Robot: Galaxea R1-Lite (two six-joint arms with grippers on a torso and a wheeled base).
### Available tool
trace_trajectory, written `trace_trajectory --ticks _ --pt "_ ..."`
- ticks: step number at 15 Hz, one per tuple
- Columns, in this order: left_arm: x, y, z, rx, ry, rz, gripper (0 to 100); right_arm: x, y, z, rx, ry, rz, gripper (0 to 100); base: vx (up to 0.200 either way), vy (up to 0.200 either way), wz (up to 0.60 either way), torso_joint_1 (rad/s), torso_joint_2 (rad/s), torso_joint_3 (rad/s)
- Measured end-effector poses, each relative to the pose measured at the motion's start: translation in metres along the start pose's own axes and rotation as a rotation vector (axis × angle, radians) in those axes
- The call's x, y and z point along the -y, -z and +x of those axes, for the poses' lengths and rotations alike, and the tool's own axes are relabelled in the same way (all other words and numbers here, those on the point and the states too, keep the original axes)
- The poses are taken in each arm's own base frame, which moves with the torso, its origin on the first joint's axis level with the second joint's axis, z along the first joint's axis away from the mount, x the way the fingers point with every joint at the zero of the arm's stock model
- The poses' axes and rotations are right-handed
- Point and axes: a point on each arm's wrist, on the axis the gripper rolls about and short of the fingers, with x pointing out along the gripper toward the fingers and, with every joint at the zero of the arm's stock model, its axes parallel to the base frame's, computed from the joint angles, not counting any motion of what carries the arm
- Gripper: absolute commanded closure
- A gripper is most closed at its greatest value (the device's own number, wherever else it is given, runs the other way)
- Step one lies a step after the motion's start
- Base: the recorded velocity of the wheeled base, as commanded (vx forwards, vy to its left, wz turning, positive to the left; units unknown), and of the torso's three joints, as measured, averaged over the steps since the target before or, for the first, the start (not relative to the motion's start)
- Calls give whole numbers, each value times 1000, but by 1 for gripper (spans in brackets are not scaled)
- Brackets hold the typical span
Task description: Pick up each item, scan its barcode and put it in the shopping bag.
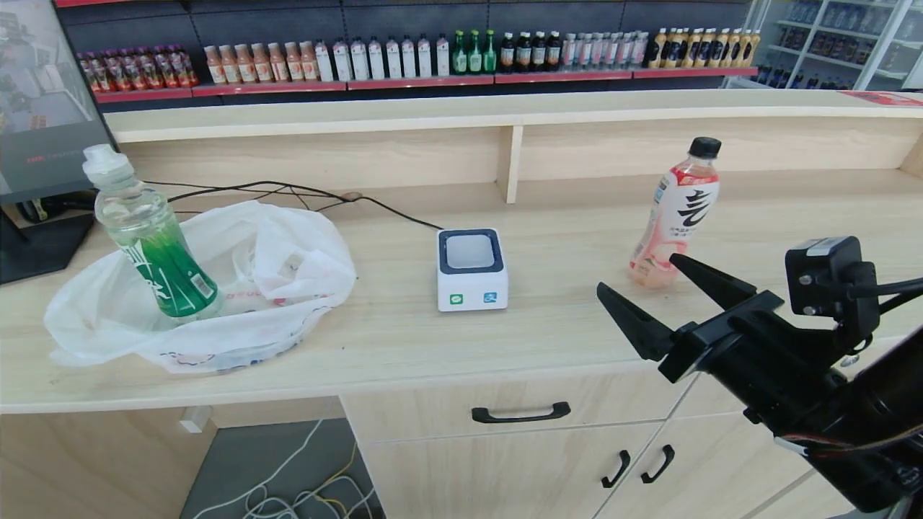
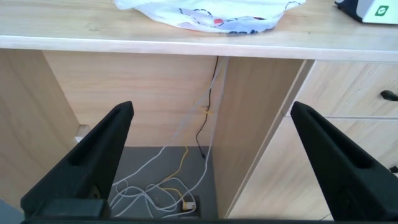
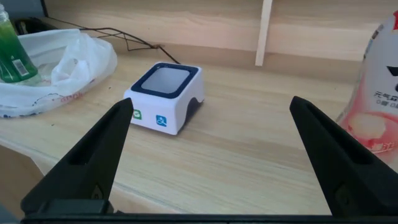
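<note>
The upright peach drink bottle [image 1: 674,209] stands at one o'clock, just beyond the right pincer [image 3: 211,106], which gapes wide and empty.

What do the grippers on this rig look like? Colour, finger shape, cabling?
Right gripper: matte black, two long wedge-shaped fingers tapering to points, on a black angular bracket. A boxy black camera module with silver screws sits behind it, with a black cable leading off. Left gripper: the same black tapered fingers.
</note>
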Motion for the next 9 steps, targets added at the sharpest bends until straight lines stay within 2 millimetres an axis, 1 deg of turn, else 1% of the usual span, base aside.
trace_trajectory --ticks 3,7,9 --pt "0 0 0 0 0 0 0 0 1 0 -5 0 0 0 0 -200 0 4 1 1" --pt "0 0 0 0 0 0 0 0 2 1 -8 0 -1 0 0 0 0 0 0 0" --pt "0 0 0 0 0 -1 0 6 3 4 -8 26 -6 0 0 0 0 0 0 0"
